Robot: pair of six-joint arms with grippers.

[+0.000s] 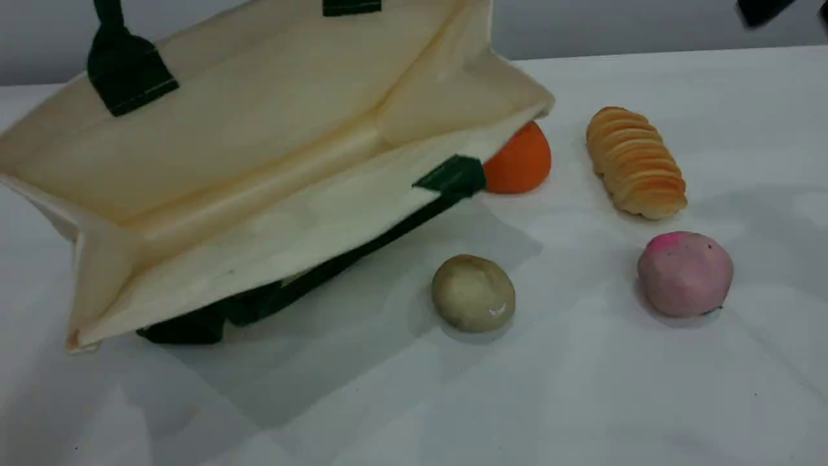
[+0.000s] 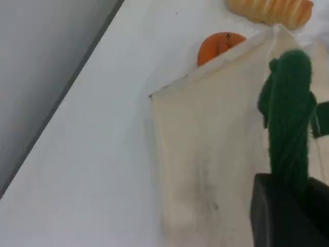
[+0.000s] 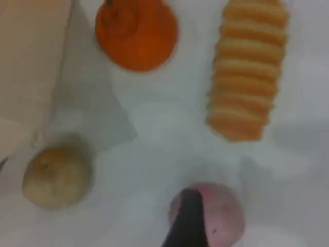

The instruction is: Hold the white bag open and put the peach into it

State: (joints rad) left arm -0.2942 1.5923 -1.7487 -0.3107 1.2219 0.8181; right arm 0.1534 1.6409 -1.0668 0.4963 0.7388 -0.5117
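The white bag [image 1: 259,136] hangs lifted at the left, its mouth gaping toward the camera and its lower edge resting on the table. In the left wrist view my left gripper [image 2: 288,211] is shut on the bag's green rope handle [image 2: 288,118], above the cream canvas [image 2: 205,154]. The peach [image 1: 684,274], pale pink with a magenta patch, lies on the table at the right, apart from the bag. My right gripper [image 1: 763,10] shows only as a dark tip at the top right corner. Its dark fingertip [image 3: 187,221] hovers over the peach [image 3: 221,213], open and holding nothing.
A beige round lump [image 1: 473,292] lies between bag and peach. An orange fruit [image 1: 521,160] sits half behind the bag's right corner. A ridged golden bread roll [image 1: 635,162] lies behind the peach. The bag's second green handle [image 1: 310,278] trails under its lower edge.
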